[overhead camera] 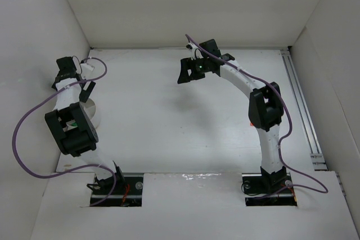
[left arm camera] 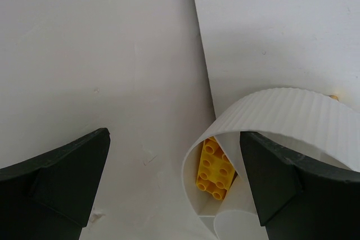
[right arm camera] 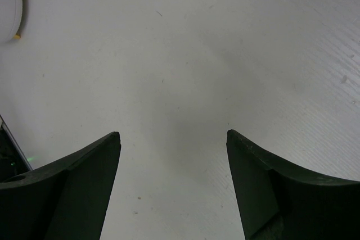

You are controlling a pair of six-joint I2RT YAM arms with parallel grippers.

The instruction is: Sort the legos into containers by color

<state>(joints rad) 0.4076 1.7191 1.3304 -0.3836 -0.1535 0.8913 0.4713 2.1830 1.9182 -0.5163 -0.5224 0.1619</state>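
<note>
I am hovering my left hand [left arm camera: 173,139], spread and empty, over the yellow lego [left arm camera: 215,167] in its container [left arm camera: 281,111]: light, rigid, slick, probably best pinched across its flat sides.

You've got one container [left arm camera: 281,116] sitting at the left edge of the surface [overhead camera: 169,116], a lego [left arm camera: 215,168] lying inside it, and the left claw [left arm camera: 174,139] hanging just over its rim.

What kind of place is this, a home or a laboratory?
Probably a laboratory test cell: white panel walls enclose a white floor, the left arm and right arm are bolted at its edge, and a metal rail runs alongside.
</note>
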